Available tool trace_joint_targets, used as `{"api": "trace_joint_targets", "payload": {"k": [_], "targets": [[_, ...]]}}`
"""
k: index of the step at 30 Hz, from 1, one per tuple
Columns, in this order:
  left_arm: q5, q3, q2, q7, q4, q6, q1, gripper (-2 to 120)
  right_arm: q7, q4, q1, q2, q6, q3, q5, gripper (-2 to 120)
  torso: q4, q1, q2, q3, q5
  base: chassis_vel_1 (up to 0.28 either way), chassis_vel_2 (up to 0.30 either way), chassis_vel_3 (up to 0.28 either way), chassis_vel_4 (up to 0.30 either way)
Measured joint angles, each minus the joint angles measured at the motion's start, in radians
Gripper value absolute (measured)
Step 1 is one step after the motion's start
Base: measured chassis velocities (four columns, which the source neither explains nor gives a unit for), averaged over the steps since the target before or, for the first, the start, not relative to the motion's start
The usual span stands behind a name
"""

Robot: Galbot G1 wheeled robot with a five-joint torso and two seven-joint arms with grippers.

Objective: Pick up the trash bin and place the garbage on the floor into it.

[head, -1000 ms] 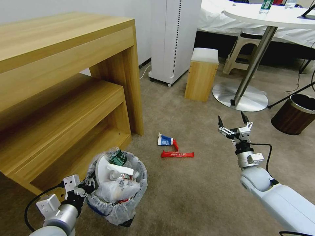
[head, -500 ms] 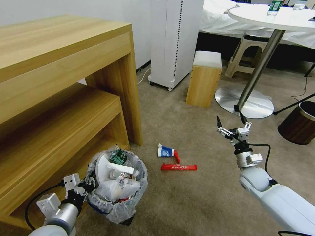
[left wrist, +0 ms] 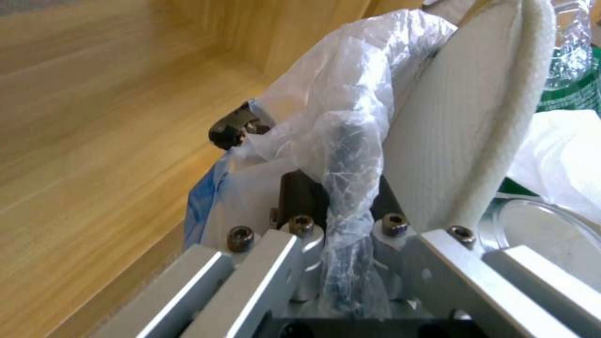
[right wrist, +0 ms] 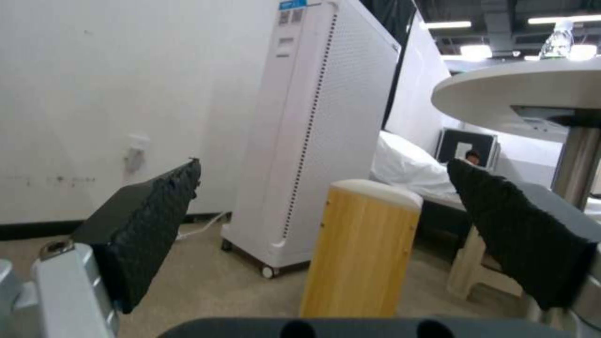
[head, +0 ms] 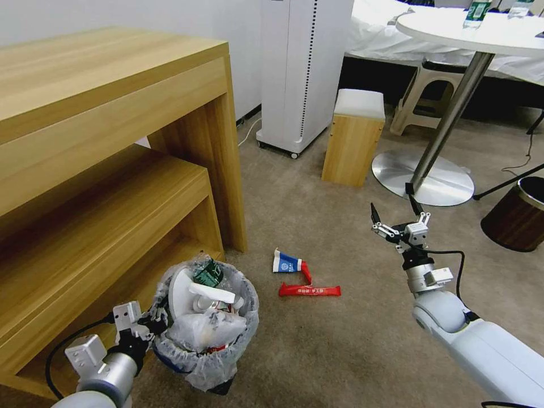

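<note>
Black round trash bin [head: 207, 340] with crinkled whitish liner, packed with litter, at left gripper [head: 152, 326], jaws clamped on bagged rim. Red bar wrapper [head: 309, 290] and blue-white carton [head: 286, 263] on beige carpet floor [head: 340, 351]. Right gripper [head: 395, 218] above carpet, jaws wide, empty.

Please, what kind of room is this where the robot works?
Probably a mock hotel or guest room inside a larger hall: beige carpet floor, a bed with white sheets behind a round white table, a wooden desk, and a tall white air purifier by the wall.
</note>
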Motion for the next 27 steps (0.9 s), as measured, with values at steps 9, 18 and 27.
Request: {"api": "trace_joint_targets", "payload": {"k": [9, 18, 27], "targets": [[0.028, 0.004, -0.005, 0.014, -0.032, 0.001, 0.040, 3, 0.019, 0.026, -0.012, 0.003, -0.004, 0.006, -0.004, 100, 0.0002, 0.000, 0.000, 0.000, -0.0001, 0.000, 0.000, 0.000, 0.000], [0.039, 0.006, -0.005, 0.022, -0.054, 0.001, 0.052, 3, 0.033, 0.051, -0.015, -0.005, -0.019, 0.004, -0.009, 100, 0.0002, 0.000, 0.000, 0.000, 0.0000, 0.000, 0.000, 0.000, 0.000], [0.046, 0.018, -0.001, 0.031, -0.054, 0.002, 0.052, 3, 0.036, 0.064, -0.018, -0.018, -0.032, -0.002, -0.008, 100, 0.0002, 0.000, 0.000, 0.000, 0.0001, 0.000, 0.000, 0.000, 0.000]]}}
